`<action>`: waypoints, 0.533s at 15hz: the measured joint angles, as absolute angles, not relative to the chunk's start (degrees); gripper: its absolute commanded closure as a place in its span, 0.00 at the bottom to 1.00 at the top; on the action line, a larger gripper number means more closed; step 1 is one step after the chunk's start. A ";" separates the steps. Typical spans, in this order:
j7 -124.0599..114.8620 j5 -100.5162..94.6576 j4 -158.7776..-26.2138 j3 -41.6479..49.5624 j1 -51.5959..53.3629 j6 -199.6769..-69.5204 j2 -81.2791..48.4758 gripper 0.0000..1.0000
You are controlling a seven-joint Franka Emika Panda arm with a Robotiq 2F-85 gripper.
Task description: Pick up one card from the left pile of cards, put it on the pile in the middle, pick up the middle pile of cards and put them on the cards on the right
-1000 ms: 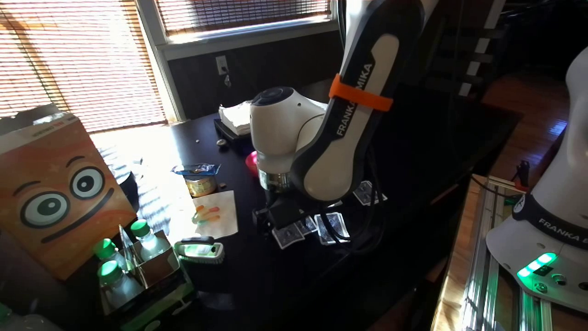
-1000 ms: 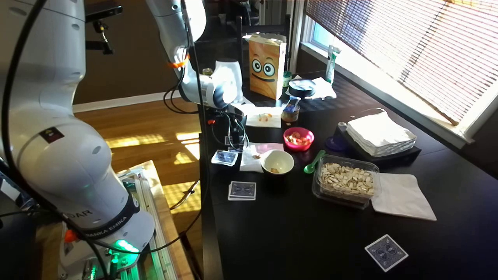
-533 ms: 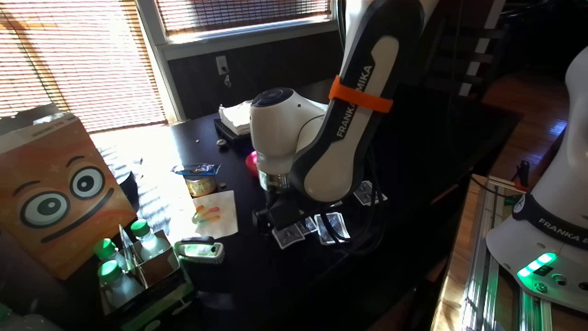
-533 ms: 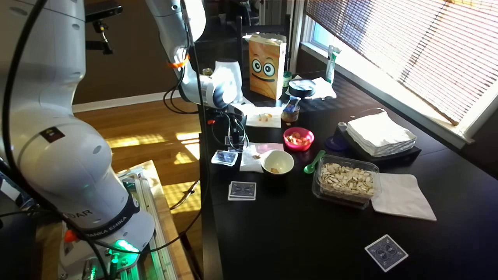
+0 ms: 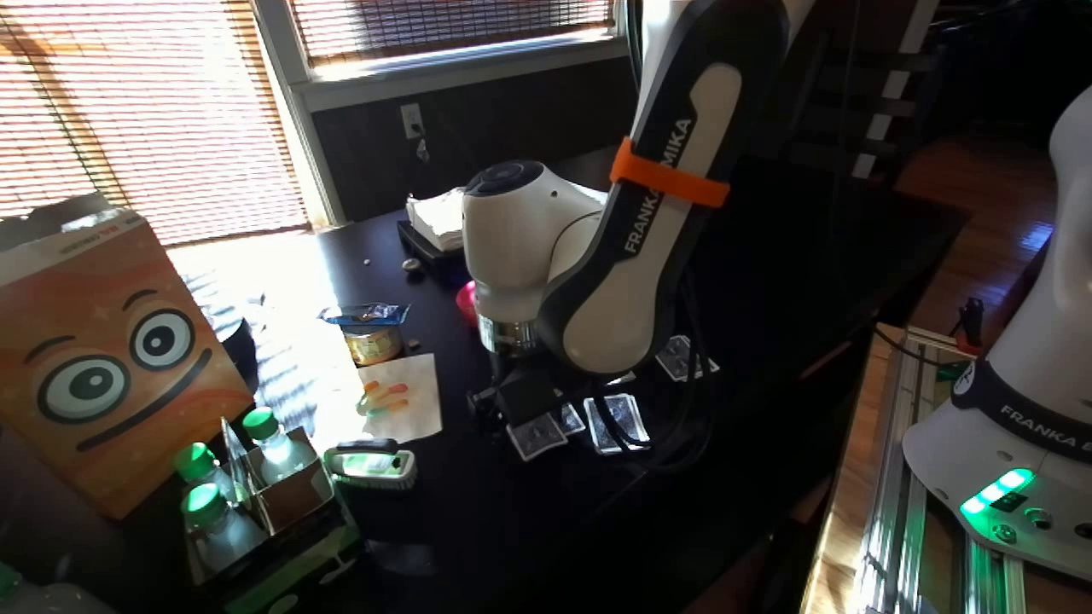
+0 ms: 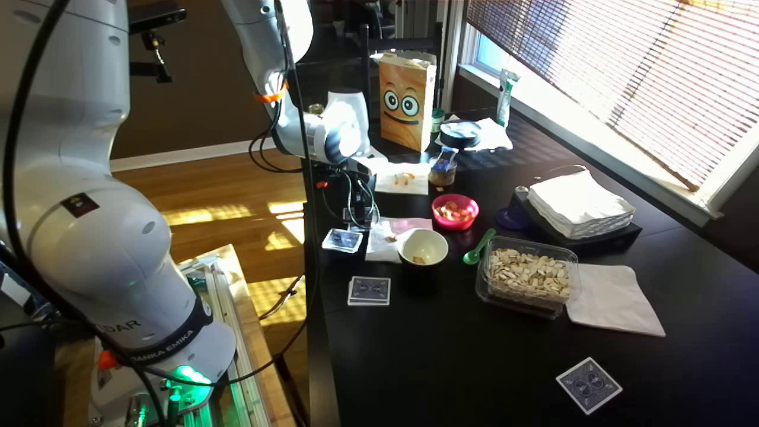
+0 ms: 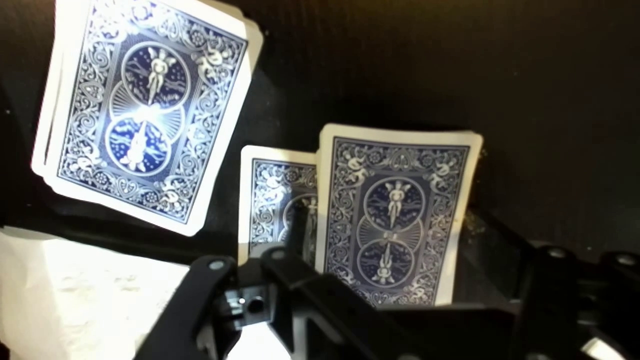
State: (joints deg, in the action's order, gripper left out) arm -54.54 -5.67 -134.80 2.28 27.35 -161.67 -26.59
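Observation:
Several blue-backed playing cards lie face down on the dark table. In the wrist view, a small pile (image 7: 400, 165) lies between the fingers of my gripper (image 7: 389, 222). Another card (image 7: 267, 192) sticks out from under its left side, below the left finger. The gripper is open around the pile, low over the table; the pile's near end is hidden by the gripper body. A second pile (image 7: 150, 115) lies at upper left, bright in light; it shows in both exterior views (image 5: 618, 422) (image 6: 343, 239). A third pile (image 6: 370, 290) lies beyond it, also seen in an exterior view (image 5: 681, 358).
A single card (image 6: 589, 385) lies apart on the table. Around the gripper stand a white bowl (image 6: 423, 247), a pink bowl (image 6: 455, 212), a napkin with gummy pieces (image 5: 401, 396), a brush (image 5: 371, 465) and a bottle carrier (image 5: 290, 486). A tub of seeds (image 6: 528, 276) stands farther off.
The gripper has stayed in place. The card piles have not visibly moved.

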 measured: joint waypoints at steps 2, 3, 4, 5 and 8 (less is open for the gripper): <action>-54.54 -5.67 -134.80 2.29 27.35 -161.68 -26.59 0.32; -54.54 -5.66 -134.77 2.29 27.35 -161.68 -26.54 0.30; -54.54 -5.67 -134.77 2.29 27.37 -161.68 -26.51 0.34; -54.54 -5.67 -134.77 2.28 27.38 -161.68 -26.47 0.33; -54.54 -5.67 -134.77 2.28 27.39 -161.68 -26.34 0.36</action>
State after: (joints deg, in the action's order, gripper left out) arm -54.54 -5.67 -134.77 2.28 27.39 -161.68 -26.34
